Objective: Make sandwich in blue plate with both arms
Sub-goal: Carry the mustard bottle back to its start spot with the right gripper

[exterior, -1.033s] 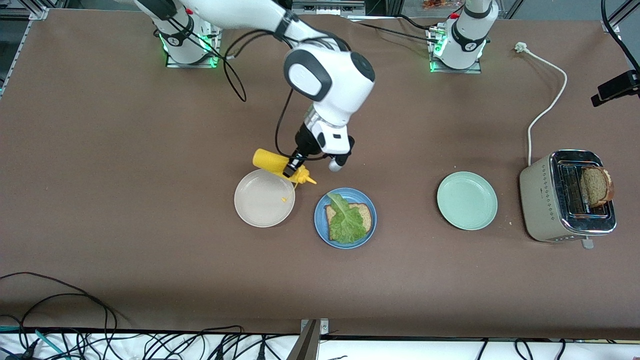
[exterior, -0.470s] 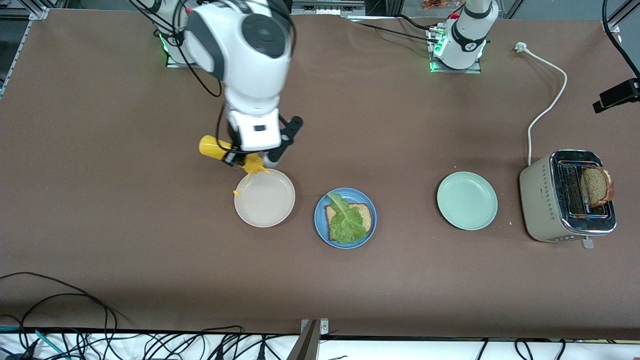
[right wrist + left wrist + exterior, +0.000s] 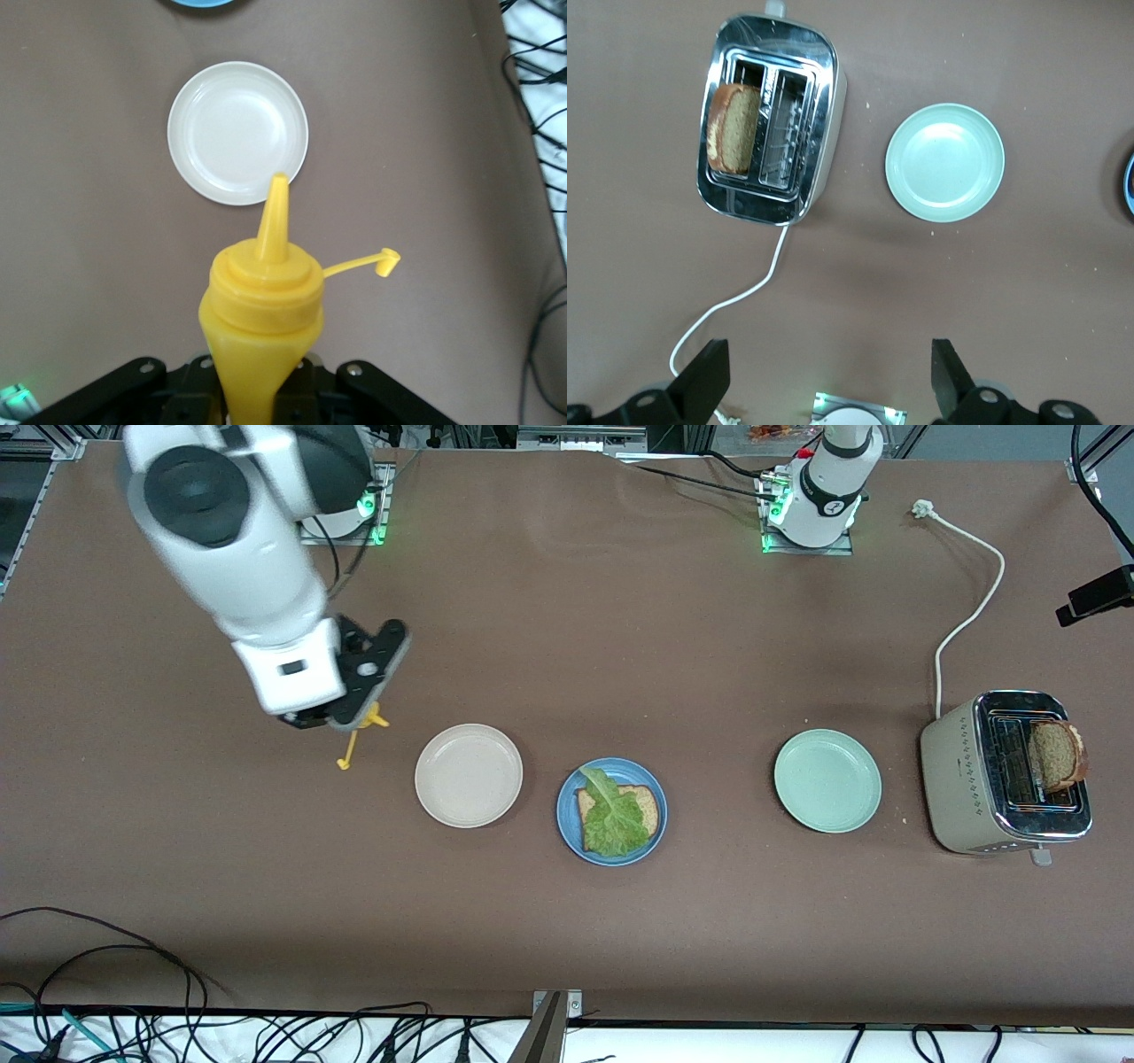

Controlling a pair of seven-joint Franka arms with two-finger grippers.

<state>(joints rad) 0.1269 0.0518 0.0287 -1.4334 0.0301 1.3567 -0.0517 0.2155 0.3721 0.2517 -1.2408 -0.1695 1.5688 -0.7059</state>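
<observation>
1. The table [image 3: 620, 646] has a matt brown top, like felt or paper.
2. The toaster [image 3: 1005, 775] has a glossy metal top and matt beige sides.
3. The mustard bottle [image 3: 261, 328] is smooth yellow plastic.
4. The blue plate [image 3: 571, 828], beige plate [image 3: 469, 776] and mint green plate [image 3: 827, 780] look slightly shiny and smooth.
5. The bread [image 3: 651, 806] is rough and speckled; the lettuce leaf [image 3: 613, 819] is ruffled.

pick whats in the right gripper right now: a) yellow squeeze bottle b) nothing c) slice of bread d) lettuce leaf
a, the right gripper is shut on the yellow squeeze bottle, its cap hanging open, while the bread slice and lettuce lie on the blue plate.
</observation>
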